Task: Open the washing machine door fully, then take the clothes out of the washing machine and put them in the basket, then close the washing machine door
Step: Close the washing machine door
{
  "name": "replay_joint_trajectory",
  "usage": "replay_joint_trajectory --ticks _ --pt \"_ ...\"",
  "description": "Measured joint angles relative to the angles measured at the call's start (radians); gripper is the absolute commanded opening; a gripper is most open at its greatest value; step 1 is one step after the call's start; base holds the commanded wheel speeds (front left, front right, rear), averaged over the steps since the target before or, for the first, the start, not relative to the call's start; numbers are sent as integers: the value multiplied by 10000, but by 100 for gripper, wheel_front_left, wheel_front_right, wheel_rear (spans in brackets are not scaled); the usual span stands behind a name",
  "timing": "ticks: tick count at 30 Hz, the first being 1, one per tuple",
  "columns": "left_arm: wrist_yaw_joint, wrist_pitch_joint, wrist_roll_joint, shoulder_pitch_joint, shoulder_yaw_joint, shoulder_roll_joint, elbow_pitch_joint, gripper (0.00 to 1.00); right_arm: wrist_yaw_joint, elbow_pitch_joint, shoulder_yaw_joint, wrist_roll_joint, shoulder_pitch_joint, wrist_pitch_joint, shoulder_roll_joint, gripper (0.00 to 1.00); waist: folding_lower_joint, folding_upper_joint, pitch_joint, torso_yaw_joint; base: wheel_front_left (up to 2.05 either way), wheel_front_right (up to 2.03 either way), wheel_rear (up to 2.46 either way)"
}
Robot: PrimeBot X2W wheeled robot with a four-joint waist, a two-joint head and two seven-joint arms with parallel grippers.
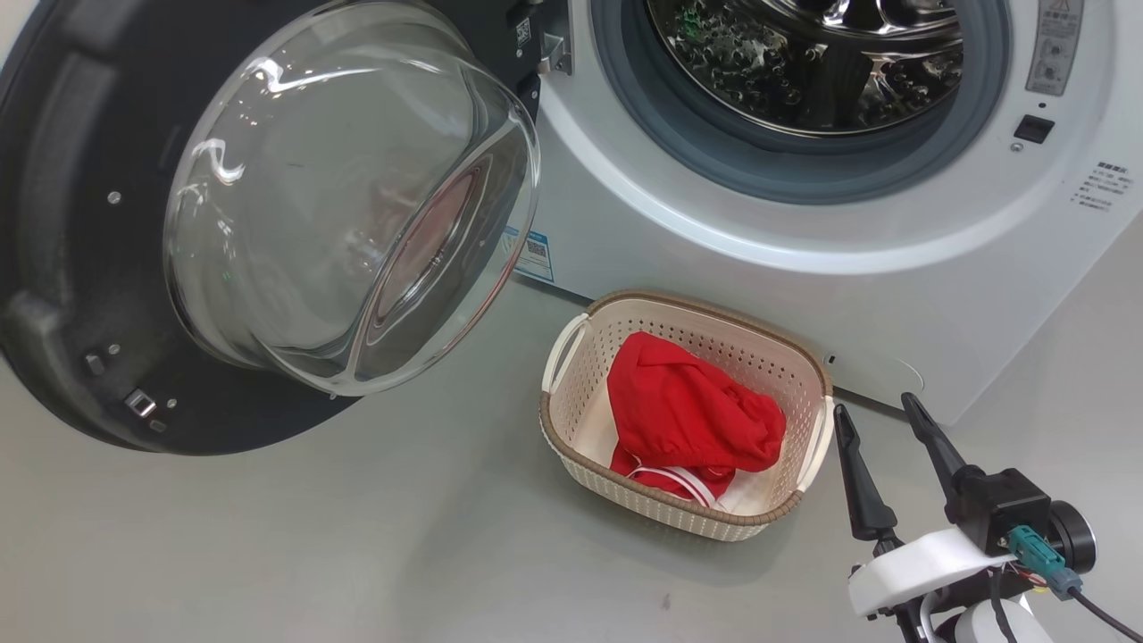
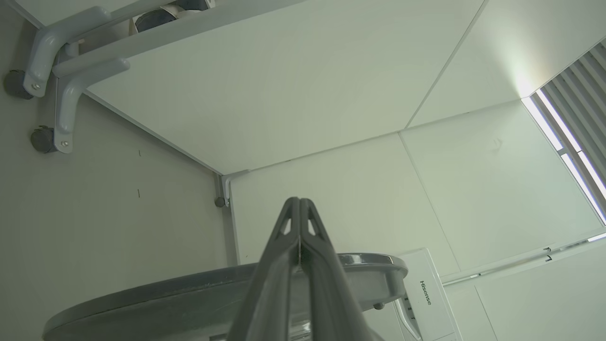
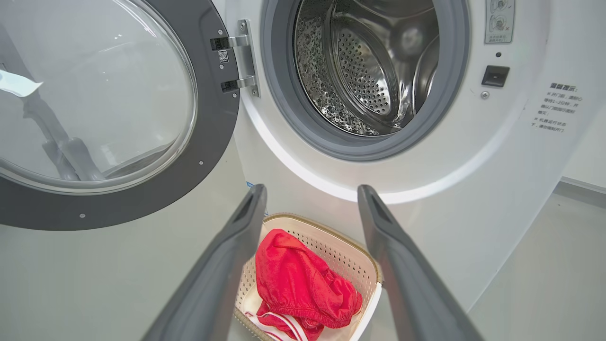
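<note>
Left fingers (image 2: 277, 270) together, right fingers (image 1: 859, 482) apart

The head view looks down on the cream perforated plastic basket (image 1: 777, 357) and white boxy washing machine (image 1: 804, 295); the lower right wrist view shares both; the left wrist view faces across the room.

Head view: washing machine door (image 1: 54, 268) at upper left, hinged left of the washing machine (image 1: 804, 268) at upper right. Basket (image 1: 714, 314) at centre on floor (image 1: 357, 554), before the drum mouth, clothes (image 1: 688, 415) inside. Right gripper (image 1: 874, 404) at lower right, just beside basket.
</note>
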Motion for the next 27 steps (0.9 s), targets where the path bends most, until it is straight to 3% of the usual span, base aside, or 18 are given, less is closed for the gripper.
replay_joint_trajectory --ticks 8,27 --pt "337 765 -291 -455 -82 581 1001 0 8 -29 46 -10 -159 96 -8 100 0 0 158 -271 0 0 0" --pt "293 2008 -523 -1354 -685 1070 2512 0 8 -61 -4 -8 -332 136 -82 100 0 0 430 -983 0 0 0"
